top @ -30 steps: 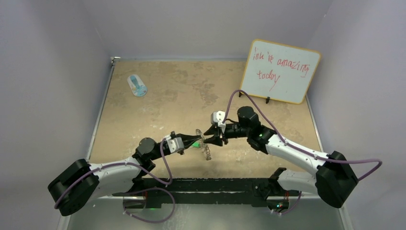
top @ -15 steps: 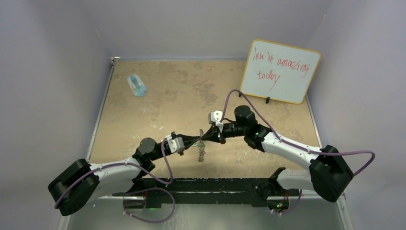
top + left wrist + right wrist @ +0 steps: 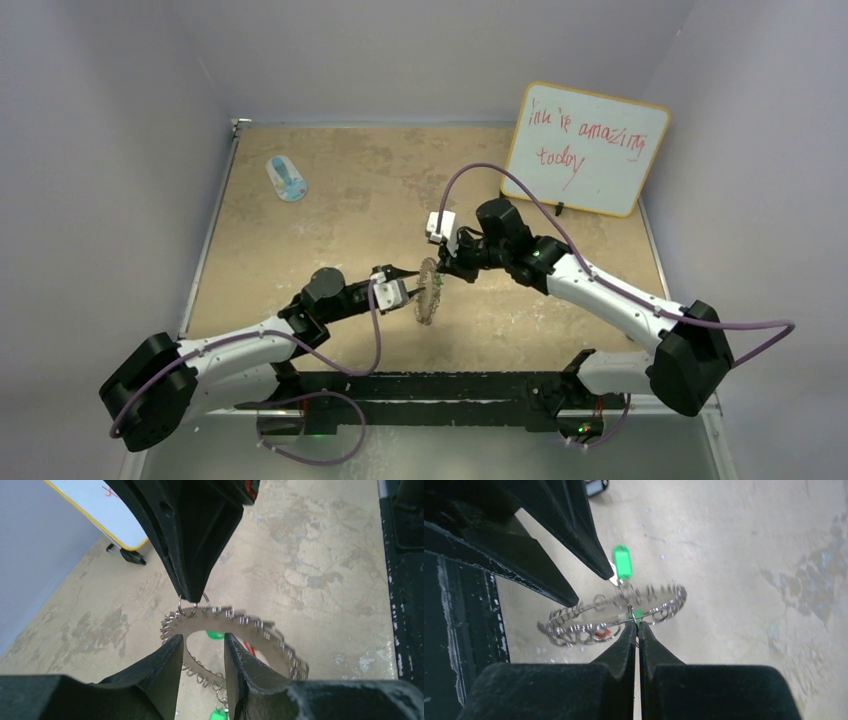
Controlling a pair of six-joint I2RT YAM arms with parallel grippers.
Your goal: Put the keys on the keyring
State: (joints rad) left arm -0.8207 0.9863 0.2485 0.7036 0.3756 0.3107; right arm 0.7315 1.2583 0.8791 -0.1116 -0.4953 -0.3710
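Note:
The keyring (image 3: pixel 428 290) is a flat silver ring with wire loops round its rim, held in the air over the table's middle. My right gripper (image 3: pixel 440 273) is shut on one wire loop at its rim (image 3: pixel 634 625); in the left wrist view its tip (image 3: pixel 192 595) pinches that loop. My left gripper (image 3: pixel 202 641) is open, its fingers either side of the ring's near rim (image 3: pixel 210 672). Keys hang from the ring: a green tag (image 3: pixel 623 562), a second green tag (image 3: pixel 218 714) and a red tag (image 3: pixel 600 633). No black tag shows.
A blue-and-white oval object (image 3: pixel 286 178) lies at the far left of the tan table. A whiteboard (image 3: pixel 585 148) with red writing stands at the far right. A black rail (image 3: pixel 430 385) runs along the near edge between the arm bases.
The keyring has passed from the left gripper to the right. The left gripper has opened, the right gripper has shut. The ring now hangs more face-on.

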